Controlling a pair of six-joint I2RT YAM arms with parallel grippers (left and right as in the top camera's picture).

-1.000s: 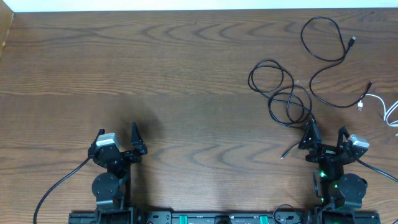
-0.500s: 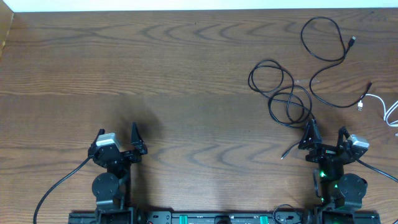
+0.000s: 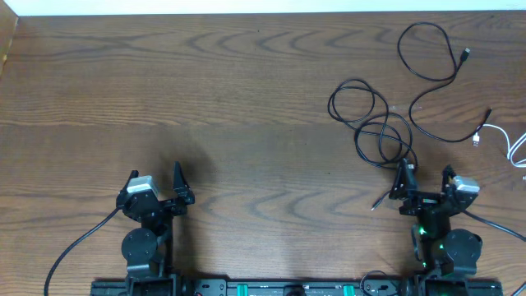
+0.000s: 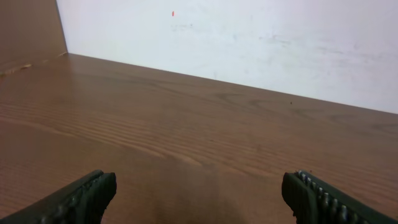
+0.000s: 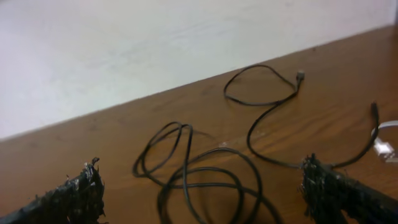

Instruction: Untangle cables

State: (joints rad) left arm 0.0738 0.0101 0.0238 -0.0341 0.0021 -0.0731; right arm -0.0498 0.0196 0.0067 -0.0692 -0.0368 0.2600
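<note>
Plainly, cables (image 3: 366,121) wait by the table's (image 3: 246,99) right edge, both claws wide.
Overhead, we see a double-looped black coil (image 3: 383,140) near that edge, a black cord (image 3: 430,80) toward the far right corner, and a white cord (image 3: 497,129) at the edge itself; we judge them light, limp, smooth-jacketed, best pinched on a free run beside a plug (image 3: 467,54). Left wrist: left claw (image 4: 199,186) spread over bare wood grain. Right wrist: right claw (image 5: 199,186) gaping, holding nothing, the coil looping just ahead.
</note>
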